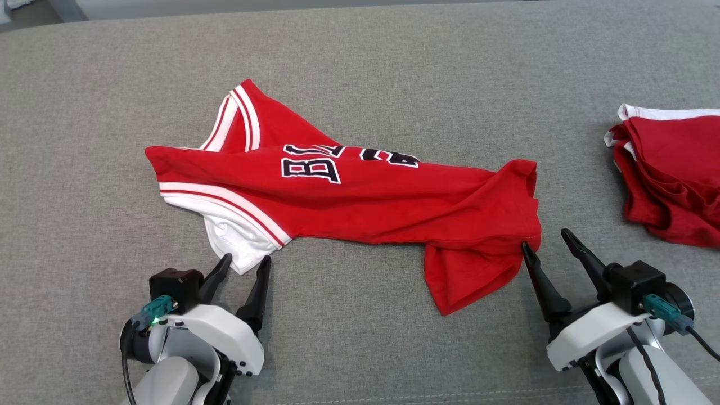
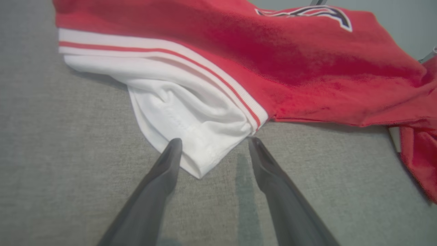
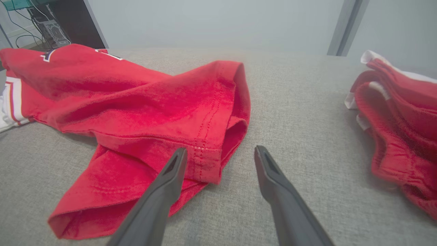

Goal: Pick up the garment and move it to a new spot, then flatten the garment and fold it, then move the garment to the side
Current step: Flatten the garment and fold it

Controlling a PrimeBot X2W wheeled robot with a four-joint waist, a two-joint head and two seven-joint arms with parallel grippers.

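Jersey, red with white trim, lies crumpled and twisted across the middle of the gray fabric surface, running left to right, lettering up. It is not flat and not folded. Looks like step one, the pickup, with nothing lifted yet.

Left gripper sits at the near-left end with its fingers spread wide. The corner of the white sleeve pokes in between them. Nothing is held.

Right gripper is at the near-right end, also spread wide and empty. One finger is at the red hem corner, the other over bare fabric.

Next move, my guess: push both pairs of fingers a little further in so cloth sits well between them, then close and lift together. The hem is doubled over, so the right side may catch more than one layer.

No bin, basket or tray is in use. A second red garment lies bunched at the right edge, directly on the surface and well apart from the jersey.
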